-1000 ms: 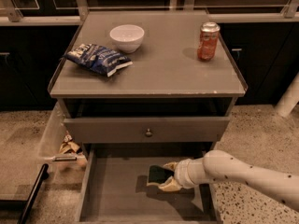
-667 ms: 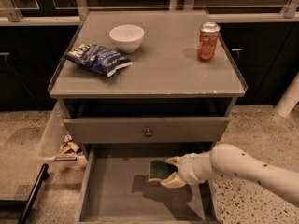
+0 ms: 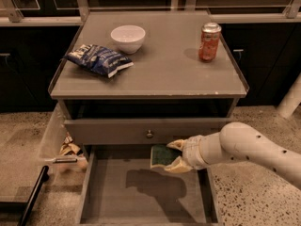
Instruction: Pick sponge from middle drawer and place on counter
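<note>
The sponge (image 3: 161, 157) shows its dark green face over a pale yellow layer. My gripper (image 3: 173, 155) is shut on the sponge and holds it in the air above the open middle drawer (image 3: 141, 194), just in front of the closed drawer front with the round knob (image 3: 149, 134). The sponge's shadow falls on the drawer's flat grey floor. The white arm (image 3: 249, 149) reaches in from the right. The counter (image 3: 160, 65) lies above and behind the gripper.
On the counter stand a white bowl (image 3: 127, 37) at the back left, a blue snack bag (image 3: 99, 59) at the left and an orange soda can (image 3: 209, 42) at the back right. Crumpled packaging (image 3: 69, 148) lies left of the cabinet.
The gripper has lifted the sponge off the drawer floor and carried it almost straight up. The arm has risen with it.
</note>
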